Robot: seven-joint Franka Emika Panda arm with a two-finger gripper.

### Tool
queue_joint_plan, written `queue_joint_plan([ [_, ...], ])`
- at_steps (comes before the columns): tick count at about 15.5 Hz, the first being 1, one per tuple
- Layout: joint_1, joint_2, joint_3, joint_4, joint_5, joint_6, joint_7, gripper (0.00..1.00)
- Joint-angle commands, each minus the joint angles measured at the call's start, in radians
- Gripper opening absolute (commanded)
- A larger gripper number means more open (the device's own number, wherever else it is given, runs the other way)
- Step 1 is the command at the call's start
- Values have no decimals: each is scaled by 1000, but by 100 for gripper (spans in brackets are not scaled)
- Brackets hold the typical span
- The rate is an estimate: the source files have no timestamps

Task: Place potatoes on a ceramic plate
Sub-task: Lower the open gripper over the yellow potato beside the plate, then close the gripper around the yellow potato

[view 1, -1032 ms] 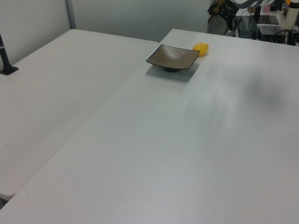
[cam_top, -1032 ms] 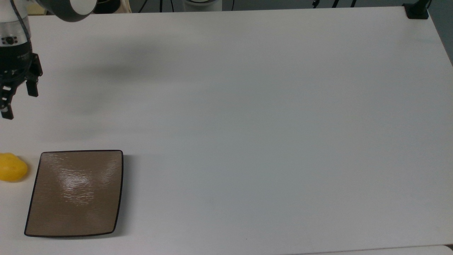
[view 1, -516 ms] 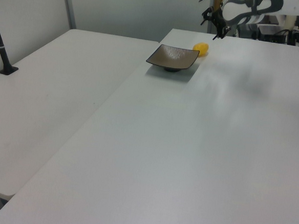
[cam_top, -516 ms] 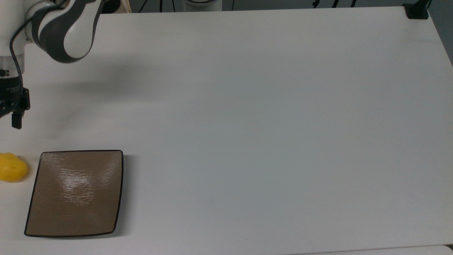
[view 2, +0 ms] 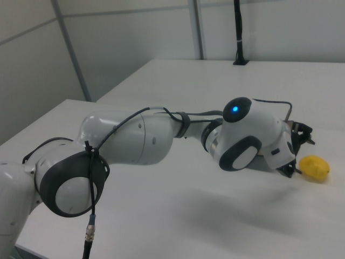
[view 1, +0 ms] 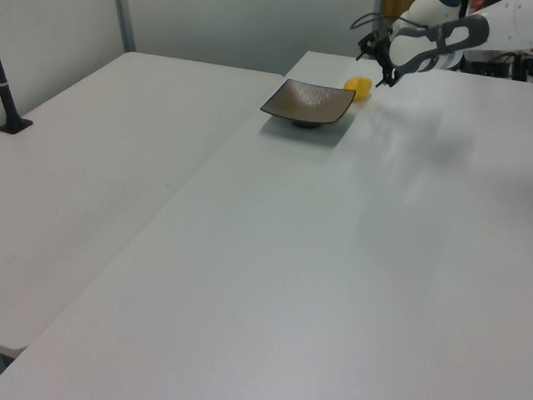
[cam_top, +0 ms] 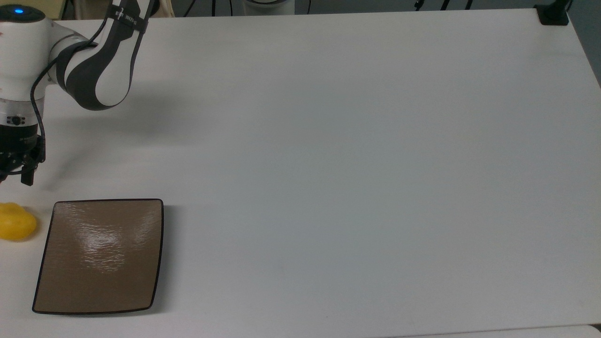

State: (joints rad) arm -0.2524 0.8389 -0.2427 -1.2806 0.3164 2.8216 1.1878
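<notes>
Top view: claw (cam_top: 11,176) hangs just above the potato (cam_top: 17,221) in frame, not touching it.
Claw state: fingers apart, nothing held.
Potato: on the surface beside the plate (cam_top: 99,256), at the top view's left; long axis roughly across the frame.
Plate: bare.
Surface: white (cam_top: 352,164), open to the top view's right.
Room: pale wall panels in the left view.
</notes>
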Motion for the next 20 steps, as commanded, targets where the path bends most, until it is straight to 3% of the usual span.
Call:
queue_joint_plan([
  [1, 33, 68, -49, 32, 36, 77, 21, 100],
  [4, 35, 94, -50, 43, 41, 95, 21, 100],
  [7, 35, 172, -69, 144, 73, 99, 32, 100],
  [17, 33, 200, -60, 145, 75, 182, 27, 100],
  [20, 33, 200, -60, 145, 69, 182, 23, 87],
])
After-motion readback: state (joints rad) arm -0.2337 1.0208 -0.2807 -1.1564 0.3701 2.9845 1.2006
